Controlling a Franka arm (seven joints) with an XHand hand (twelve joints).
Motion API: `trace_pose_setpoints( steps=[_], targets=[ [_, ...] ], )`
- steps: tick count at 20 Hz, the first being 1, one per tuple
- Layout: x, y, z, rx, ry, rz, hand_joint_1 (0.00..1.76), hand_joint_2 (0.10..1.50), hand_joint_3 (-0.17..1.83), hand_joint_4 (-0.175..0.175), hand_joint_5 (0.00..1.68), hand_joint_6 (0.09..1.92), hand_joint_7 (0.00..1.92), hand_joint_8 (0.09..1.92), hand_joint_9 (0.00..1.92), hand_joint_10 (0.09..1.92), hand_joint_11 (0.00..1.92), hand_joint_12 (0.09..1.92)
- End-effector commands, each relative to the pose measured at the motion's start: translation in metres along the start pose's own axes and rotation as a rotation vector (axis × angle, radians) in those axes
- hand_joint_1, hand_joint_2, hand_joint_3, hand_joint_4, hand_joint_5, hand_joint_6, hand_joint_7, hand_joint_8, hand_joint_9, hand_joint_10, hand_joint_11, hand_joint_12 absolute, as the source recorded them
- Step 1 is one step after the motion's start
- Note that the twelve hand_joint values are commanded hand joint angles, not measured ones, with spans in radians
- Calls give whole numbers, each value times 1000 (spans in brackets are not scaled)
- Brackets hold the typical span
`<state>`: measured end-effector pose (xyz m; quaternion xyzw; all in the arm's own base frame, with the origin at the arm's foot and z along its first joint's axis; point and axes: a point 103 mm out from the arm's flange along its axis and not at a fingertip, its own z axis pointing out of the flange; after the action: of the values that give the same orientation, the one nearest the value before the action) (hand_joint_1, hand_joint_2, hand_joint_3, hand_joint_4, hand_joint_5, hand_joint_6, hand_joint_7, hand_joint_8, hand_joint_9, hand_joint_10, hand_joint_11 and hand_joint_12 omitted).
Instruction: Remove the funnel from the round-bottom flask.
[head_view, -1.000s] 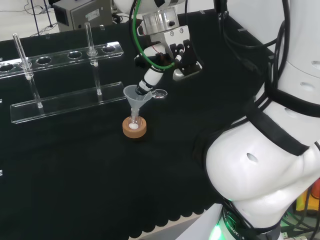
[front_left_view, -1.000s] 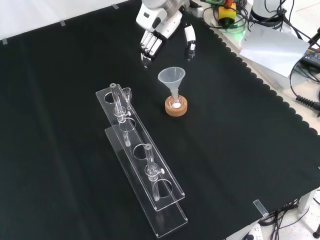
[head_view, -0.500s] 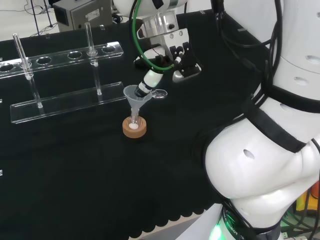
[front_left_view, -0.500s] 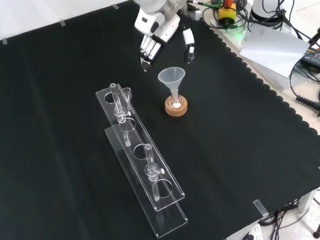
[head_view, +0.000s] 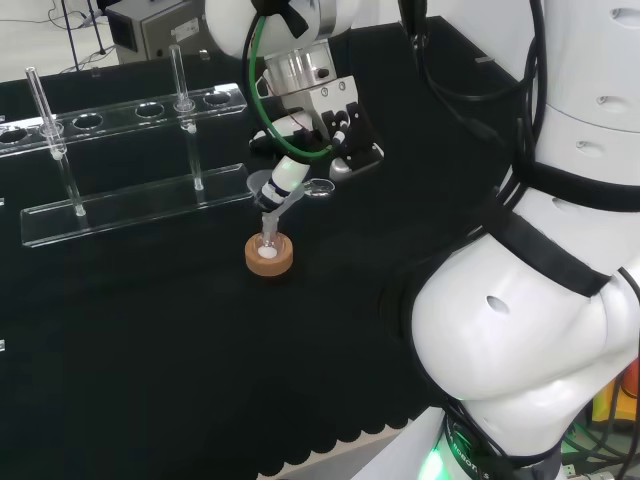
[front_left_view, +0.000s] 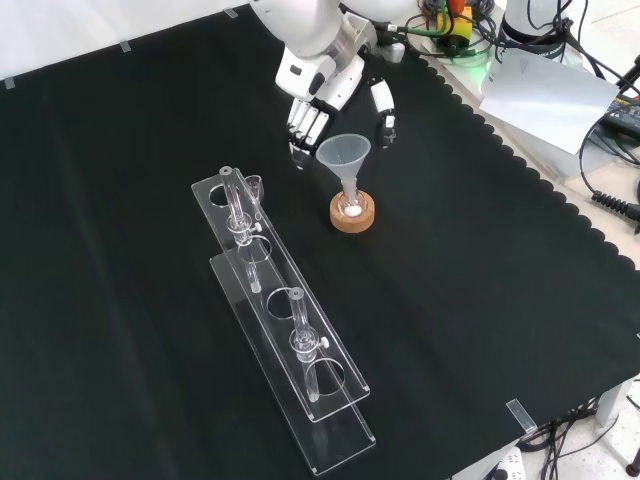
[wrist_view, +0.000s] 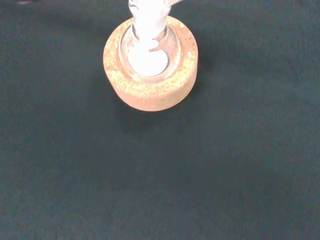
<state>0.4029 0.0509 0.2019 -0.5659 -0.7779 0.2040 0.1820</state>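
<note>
1. The clear funnel (front_left_view: 344, 153) is sitting with its stem in the neck of the round-bottom flask (wrist_view: 148, 50), in the front view at the upper middle of the black-clothed worktop (front_left_view: 480, 300).
2. The flask is resting in a cork ring stand (front_left_view: 353, 213); the wrist view is showing white material at the flask's bottom.
3. The robot hand (front_left_view: 330, 95) is hanging at the funnel's cone. In the front view its fingers (front_left_view: 303, 125) are standing just left of the rim and its thumb (front_left_view: 385, 108) just right of it.
4. The robot hand is spread wide, fingers straight, gripping nothing. Whether any fingertip is touching the rim cannot be told.
5. In the head view the robot hand (head_view: 320, 125) is covering part of the funnel (head_view: 270, 195), with one finger passing in front of the cone.
6. A clear test-tube rack (front_left_view: 290, 340) is standing left of the stand in the front view, apart from it, carrying two upright glass tubes (front_left_view: 300, 335).
</note>
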Motion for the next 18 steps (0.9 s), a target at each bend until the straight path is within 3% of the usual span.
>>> trace_pose_setpoints(
  steps=[1, 18],
  targets=[
    [-2, 5, 3, -5, -30, 9, 535, 651, 399, -33, 47, 87, 0, 615, 141, 835, 390, 1436],
    [-8, 13, 14, 28, -42, 5, 538, 651, 391, -35, 58, 87, 0, 626, 147, 836, 377, 1433]
  ],
)
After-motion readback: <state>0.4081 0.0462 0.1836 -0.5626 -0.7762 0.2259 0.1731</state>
